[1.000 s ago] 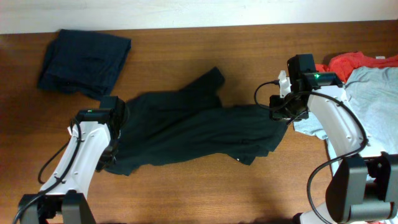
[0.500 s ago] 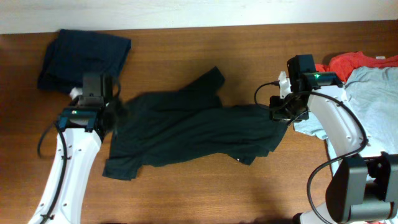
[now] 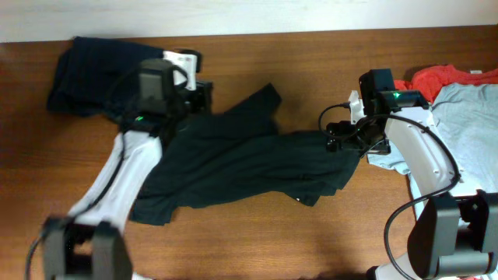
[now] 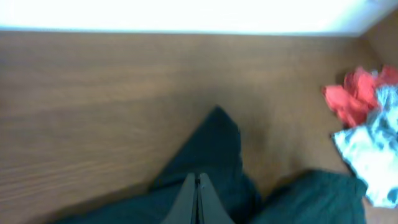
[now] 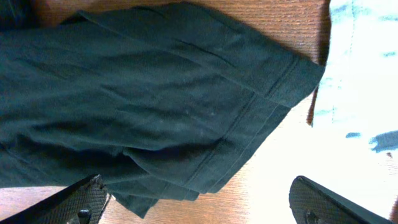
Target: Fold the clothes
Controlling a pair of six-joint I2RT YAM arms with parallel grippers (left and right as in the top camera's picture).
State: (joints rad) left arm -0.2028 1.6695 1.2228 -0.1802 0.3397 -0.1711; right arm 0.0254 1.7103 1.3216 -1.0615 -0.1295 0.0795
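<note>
Overhead, I note the black shirt [image 3: 241, 167] spread mid-table [image 3: 257, 249]. There is a small white label [image 3: 301, 200] at its near hem, with no legible writing. A navy shirt [image 3: 105, 74] lies far left, a red-orange shirt [image 3: 443, 78] and a blue-grey shirt [image 3: 471, 117] at right.

Left wrist view: the left gripper [image 4: 198, 183] is pressed together over a black sleeve.

Only the right wrist view shows the right gripper [image 5: 196, 183] spread wide above the stitched hem.

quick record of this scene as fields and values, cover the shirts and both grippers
black T-shirt: spread crumpled mid table, unfolded
navy shirt: roughly folded, far left
blue-grey shirt: loose, right edge
red-orange shirt: bunched beside blue-grey shirt
left gripper: shut, over black T-shirt's far left edge, grip unclear
right gripper: open wide over black T-shirt's right end, holding nothing
</note>
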